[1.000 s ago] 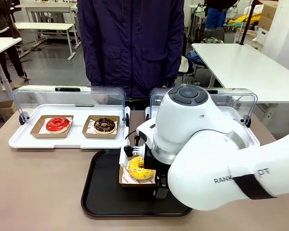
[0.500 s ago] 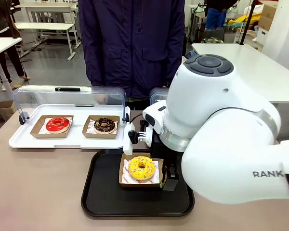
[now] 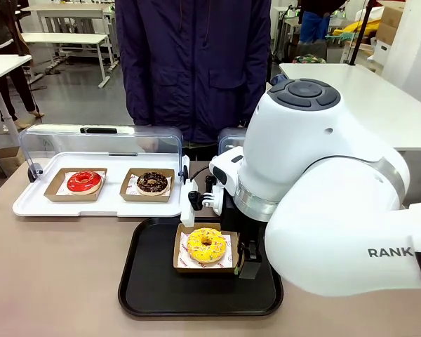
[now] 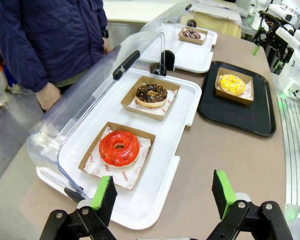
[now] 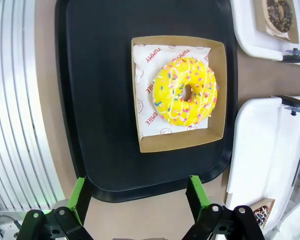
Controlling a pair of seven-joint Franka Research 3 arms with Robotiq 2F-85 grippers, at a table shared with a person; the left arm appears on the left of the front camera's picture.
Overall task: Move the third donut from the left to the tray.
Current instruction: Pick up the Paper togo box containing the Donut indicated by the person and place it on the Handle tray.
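On the black tray (image 3: 151, 281), near the middle of the table: sitting flat in its brown cardboard holder (image 3: 205, 267), the yellow donut (image 3: 206, 246), a little right of the tray's centre. Hovering just to the right of the holder, the right gripper (image 3: 247, 261), partly hidden behind the bulky white right arm (image 3: 323, 203). Looking straight down from the right wrist: green-padded fingers (image 5: 78, 197) spread wide, gripping nothing, touching nothing, with the yellow donut (image 5: 185, 90) and its holder (image 5: 180, 143) lying apart from them, beyond the fingertips, on the tray (image 5: 95, 90). Holder edges square to the tray's rim, printed paper showing under the icing.

Over at the left end of the table: held up short of a white tray with a raised clear lid (image 4: 155, 150), the left gripper (image 4: 162, 192), fingers likewise held far apart and carrying nothing. Resting inside that white tray, a red-iced donut (image 4: 119, 148) nearer the gripper and a chocolate donut (image 4: 151, 94) beyond it, each in its own cardboard holder. Standing at the far side of the table, a person in a dark blue jacket (image 3: 193, 63).
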